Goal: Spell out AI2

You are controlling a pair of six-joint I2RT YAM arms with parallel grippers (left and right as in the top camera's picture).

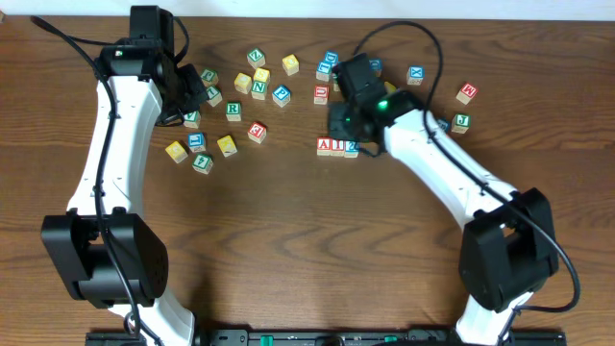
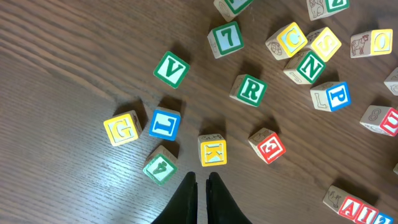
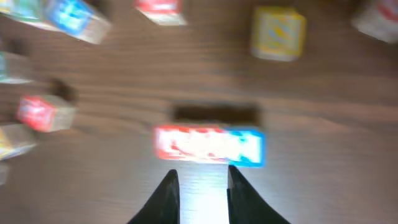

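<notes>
- AI2 cubes first: the red A cube (image 1: 325, 146), the red I cube (image 1: 337, 147) and the blue 2 cube (image 1: 351, 148) lie in one row, seemingly touching. The row is a little right of the middle of the table (image 1: 288, 240), on the near side of the scattered blocks (image 1: 259, 82).
- Our right gripper (image 3: 201, 173) hangs close beside that row with its fingers a little apart and nothing between them. The wrist view is too blurred for us to read the letters.
- Our left gripper (image 2: 202, 177) has its fingers pressed together and empty, the tips high above the table.
- We judge these cubes light, stiff and not fragile. Their smooth printed faces may slip, and a slight nudge would slide one.
- If one needs straightening, we would pinch its near and far faces at mid-height, since the neighbours block the sides.
</notes>
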